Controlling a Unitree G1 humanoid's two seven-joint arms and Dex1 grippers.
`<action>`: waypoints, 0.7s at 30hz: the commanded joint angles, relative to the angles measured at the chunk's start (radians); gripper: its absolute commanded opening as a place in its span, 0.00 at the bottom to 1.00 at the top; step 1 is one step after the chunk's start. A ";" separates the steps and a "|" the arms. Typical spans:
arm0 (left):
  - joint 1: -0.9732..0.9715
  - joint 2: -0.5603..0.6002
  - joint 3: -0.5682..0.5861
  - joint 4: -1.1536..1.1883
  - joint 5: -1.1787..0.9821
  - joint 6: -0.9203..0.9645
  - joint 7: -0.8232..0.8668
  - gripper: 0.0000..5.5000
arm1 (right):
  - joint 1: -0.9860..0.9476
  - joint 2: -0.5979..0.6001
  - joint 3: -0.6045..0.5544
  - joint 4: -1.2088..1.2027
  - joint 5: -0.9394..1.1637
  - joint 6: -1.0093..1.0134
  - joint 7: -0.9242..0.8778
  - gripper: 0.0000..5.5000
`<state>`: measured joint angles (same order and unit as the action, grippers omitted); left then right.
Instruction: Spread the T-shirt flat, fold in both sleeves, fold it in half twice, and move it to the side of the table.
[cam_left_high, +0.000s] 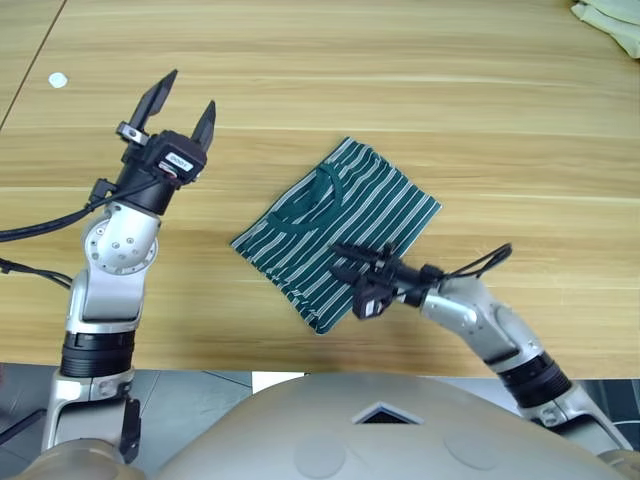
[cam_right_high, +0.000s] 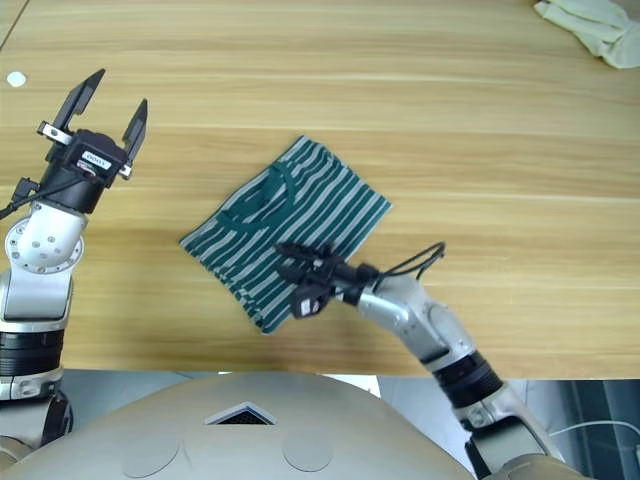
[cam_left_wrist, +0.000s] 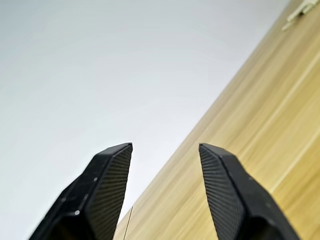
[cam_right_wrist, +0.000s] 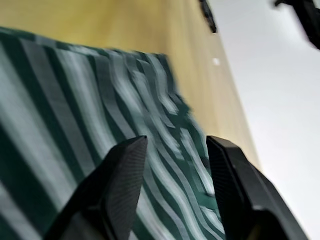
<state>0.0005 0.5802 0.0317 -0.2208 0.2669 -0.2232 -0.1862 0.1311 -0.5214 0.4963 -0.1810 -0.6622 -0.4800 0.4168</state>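
Nearest you, your right gripper (cam_left_high: 345, 260) sits over the near edge of the folded shirt (cam_left_high: 330, 215), fingers parted and gripping nothing. The shirt lies mid-table (cam_left_high: 450, 90), turned at an angle. Your left gripper (cam_left_high: 191, 88) is up on the left, wide open, well apart from it; a pale cloth (cam_left_high: 610, 22) lies at the far right corner.

Item: one striped T-shirt (cam_left_high: 335, 232) and one wooden table (cam_left_high: 400, 80) are counted. Two grippers are listed, each with two fingers: left gripper (cam_left_high: 190, 90), right gripper (cam_left_high: 336, 257). One pale cloth (cam_left_high: 610, 20) and one small white disc (cam_left_high: 58, 80) are recorded.
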 joint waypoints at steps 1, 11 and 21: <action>-0.036 -0.033 -0.014 0.097 0.019 0.007 0.016 0.45 | 0.027 -0.029 0.004 0.022 -0.079 0.024 -0.019 0.40; -0.077 -0.054 -0.041 0.191 0.059 -0.036 0.027 0.45 | 0.048 -0.347 -0.158 0.114 -0.012 0.030 0.089 0.40; -0.107 -0.063 -0.166 0.311 0.139 -0.113 -0.009 0.45 | -0.029 -0.378 -0.272 -0.015 0.217 -0.014 0.104 0.40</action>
<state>-0.0713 0.5138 -0.0993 0.0500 0.3718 -0.3111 -0.1809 0.1219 -0.9376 0.2539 -0.1300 -0.5254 -0.4899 0.5241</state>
